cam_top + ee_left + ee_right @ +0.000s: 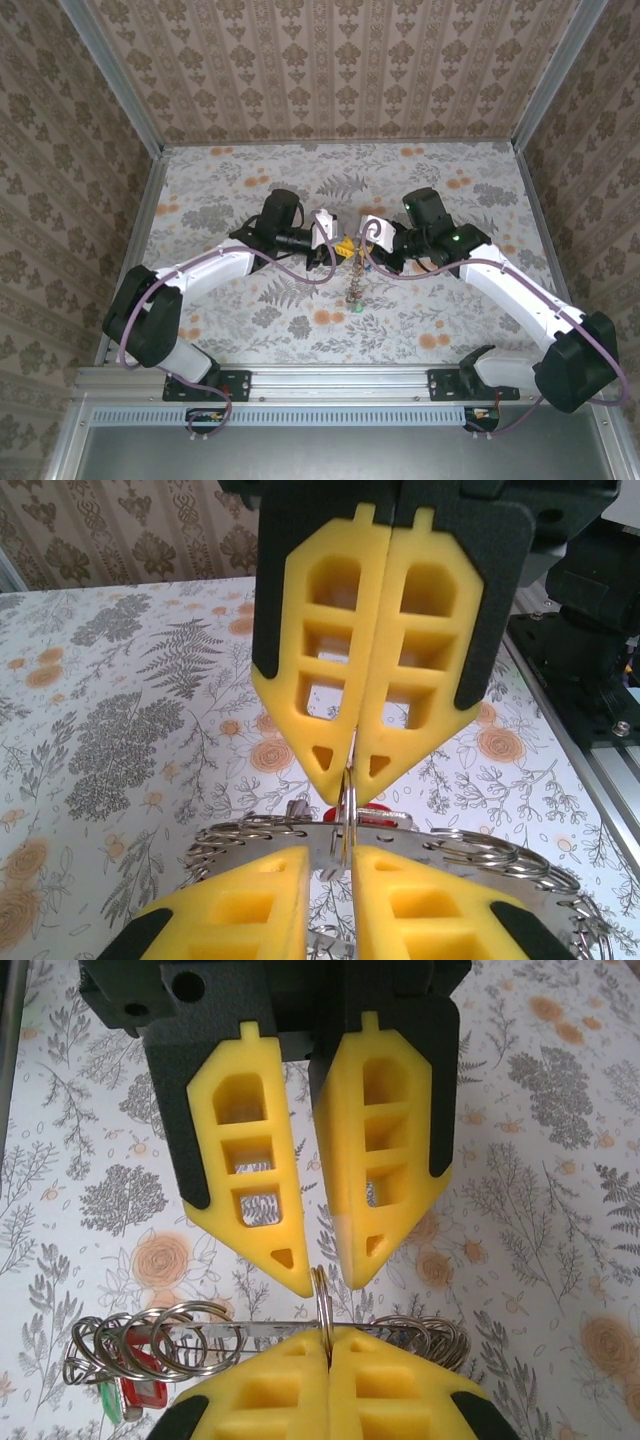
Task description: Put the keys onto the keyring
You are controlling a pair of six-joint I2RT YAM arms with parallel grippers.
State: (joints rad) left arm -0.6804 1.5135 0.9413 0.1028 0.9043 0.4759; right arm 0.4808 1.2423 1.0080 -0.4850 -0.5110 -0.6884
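Observation:
The keyring is a thin silvery hoop hanging on edge from my right gripper, with several small split rings threaded on it. Keys with a red head and a green head hang from it; from above they dangle as a bunch over the table. My right gripper is shut on one small split ring that stands upright on the hoop. My left gripper faces it, its pads slightly apart around that same ring. The keyring crosses just beyond the left pads.
The floral table lies under the hanging keys. Patterned walls close off the back and sides. A metal rail runs along the near edge, where both arm bases are bolted.

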